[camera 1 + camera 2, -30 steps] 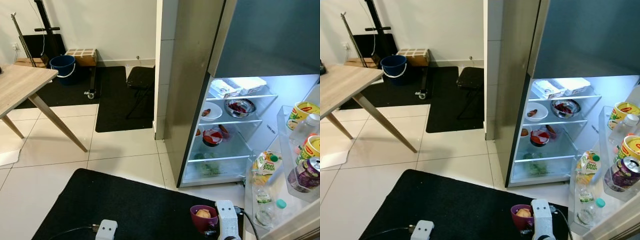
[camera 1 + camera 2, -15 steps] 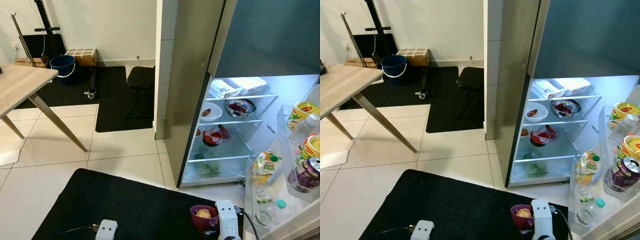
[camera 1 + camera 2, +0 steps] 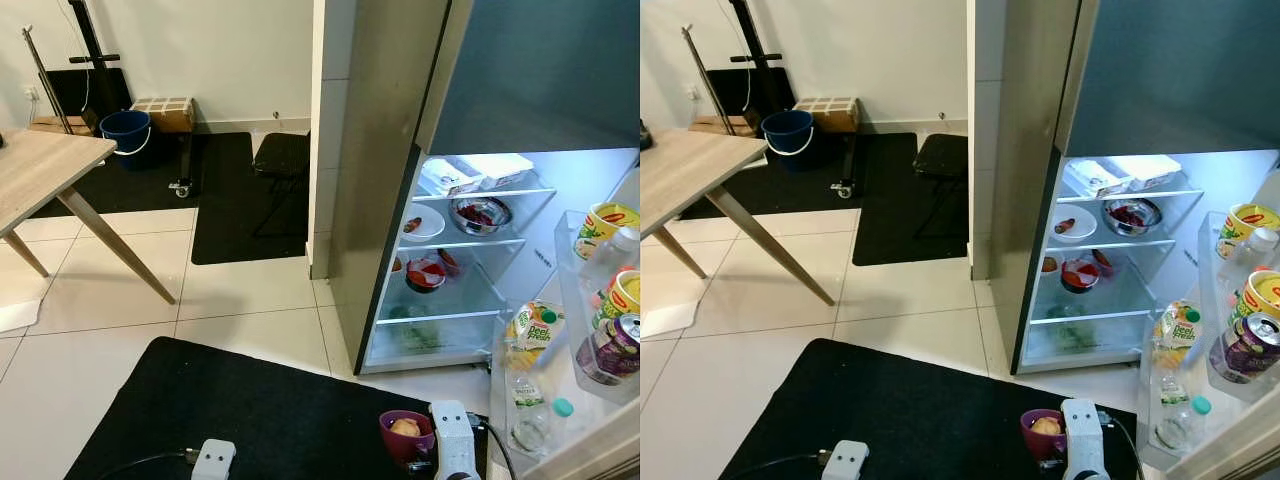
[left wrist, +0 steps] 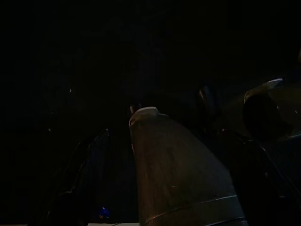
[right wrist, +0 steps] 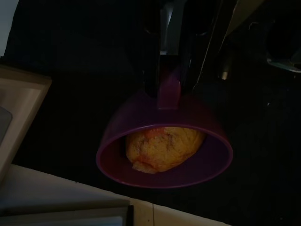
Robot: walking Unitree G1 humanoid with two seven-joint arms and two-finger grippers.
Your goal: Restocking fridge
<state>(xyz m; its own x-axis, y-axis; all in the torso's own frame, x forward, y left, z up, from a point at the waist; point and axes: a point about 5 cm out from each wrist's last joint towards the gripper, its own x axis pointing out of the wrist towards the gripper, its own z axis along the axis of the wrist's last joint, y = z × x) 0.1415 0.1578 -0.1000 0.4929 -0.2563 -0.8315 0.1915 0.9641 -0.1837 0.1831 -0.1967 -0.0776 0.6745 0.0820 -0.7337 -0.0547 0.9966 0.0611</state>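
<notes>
My right gripper (image 5: pixel 168 87) is shut on the handle of a purple cup (image 5: pixel 164 146) that holds an orange-brown piece of food (image 5: pixel 162 147). In the eye views the cup (image 3: pixel 405 437) hangs low over the black mat, beside my right wrist (image 3: pixel 452 445). The open fridge (image 3: pixel 445 290) stands ahead to the right, lit inside. Its glass shelves carry a steel bowl (image 3: pixel 479 214), a white plate (image 3: pixel 421 224) and a dark bowl with red food (image 3: pixel 425 274). My left arm (image 3: pixel 213 459) hangs idle at the lower left.
The open fridge door (image 3: pixel 585 350) on the right holds cans, a juice carton and bottles in its racks. A black mat (image 3: pixel 230 410) lies underfoot. A wooden table (image 3: pixel 40 165) stands at the left. A blue bucket (image 3: pixel 126 130) and a black stool (image 3: pixel 281 155) stand farther back.
</notes>
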